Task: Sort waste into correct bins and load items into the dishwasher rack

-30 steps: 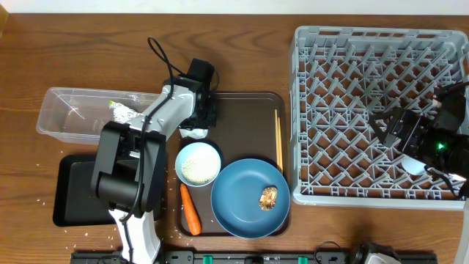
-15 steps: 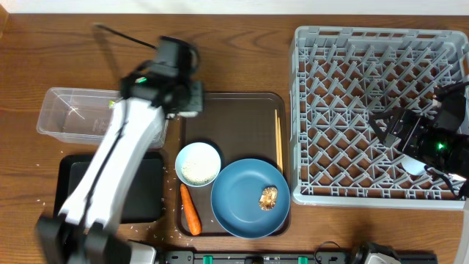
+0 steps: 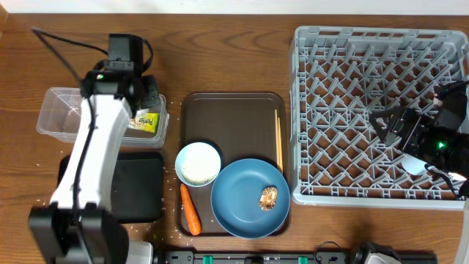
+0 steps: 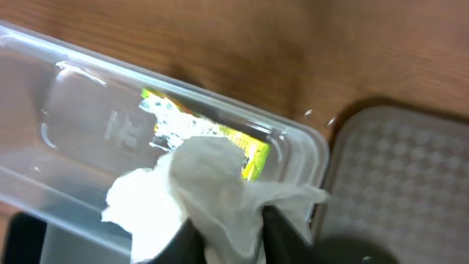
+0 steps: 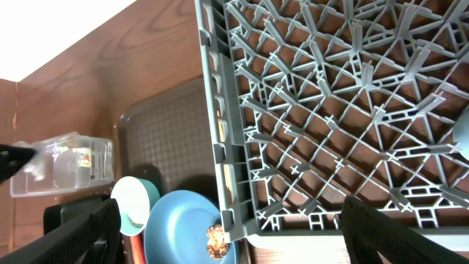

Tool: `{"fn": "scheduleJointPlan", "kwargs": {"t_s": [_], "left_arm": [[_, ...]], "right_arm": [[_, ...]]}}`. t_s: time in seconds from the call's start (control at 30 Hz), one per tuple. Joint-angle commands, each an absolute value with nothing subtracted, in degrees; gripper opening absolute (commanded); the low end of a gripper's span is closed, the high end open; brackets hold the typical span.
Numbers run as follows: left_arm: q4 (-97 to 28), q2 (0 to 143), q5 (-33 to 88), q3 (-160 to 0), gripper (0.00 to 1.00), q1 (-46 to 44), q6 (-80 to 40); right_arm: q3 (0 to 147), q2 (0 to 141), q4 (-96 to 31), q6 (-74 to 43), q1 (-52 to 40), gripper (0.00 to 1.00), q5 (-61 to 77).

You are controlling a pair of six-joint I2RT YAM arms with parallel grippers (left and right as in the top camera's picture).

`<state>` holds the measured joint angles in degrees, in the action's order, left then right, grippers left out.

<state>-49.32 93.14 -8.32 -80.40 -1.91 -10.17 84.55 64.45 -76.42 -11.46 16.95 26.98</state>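
My left gripper (image 3: 143, 97) (image 4: 229, 236) hangs over the right end of the clear tub (image 3: 62, 117) (image 4: 80, 132), opening to release the crumpled white napkin (image 4: 198, 191). The yellow-green wrapper (image 3: 147, 121) (image 4: 245, 152) lies in the tub just below it. On the brown tray sit the white bowl (image 3: 198, 163), the carrot (image 3: 190, 209), the chopsticks (image 3: 278, 139) and the blue plate (image 3: 238, 198) with a brown lump (image 3: 268, 197). Above the grey rack (image 3: 366, 110) (image 5: 330, 110) my right gripper (image 3: 399, 128) (image 5: 242, 231) stands wide open, holding nothing.
The black tray (image 3: 135, 187) lies in front of the tub, left of the brown serving tray (image 3: 234, 117) (image 4: 396, 176). Loose rice grains dot the table near the tub. A small pale object (image 3: 414, 165) rests in the rack near my right gripper.
The left arm has swung left from the brown tray's back edge to over the clear tub, carrying the napkin. The right arm has not moved.
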Motion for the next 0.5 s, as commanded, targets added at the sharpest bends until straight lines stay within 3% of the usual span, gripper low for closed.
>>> {"fn": "scheduleJointPlan", "kwargs": {"t_s": [0.0, 0.07, 0.1, 0.13, 0.47], "left_arm": [[-49.28, 93.97, -9.28, -79.99, 0.28, -1.52, -9.78], [-49.82, 93.51, -6.68, -80.42, 0.42, -1.72, -9.91], [-50.46, 92.86, -4.67, -81.12, 0.62, -1.74, -9.91], [-51.35, 92.01, -3.33, -81.95, 0.66, -1.74, -9.91], [-56.18, 79.94, 0.58, -85.06, 0.72, -1.74, -9.89]], "right_arm": [[84.14, 64.51, -77.06, -10.63, 16.43, 0.89, 27.03], [84.14, 64.51, -77.45, -10.61, 16.43, 0.91, 27.00], [84.14, 64.51, -77.30, -10.61, 16.43, 0.92, 27.00], [84.14, 64.51, -76.93, -10.63, 16.43, 0.92, 27.03], [84.14, 64.51, -76.51, -10.63, 16.43, 0.93, 27.00]]}}
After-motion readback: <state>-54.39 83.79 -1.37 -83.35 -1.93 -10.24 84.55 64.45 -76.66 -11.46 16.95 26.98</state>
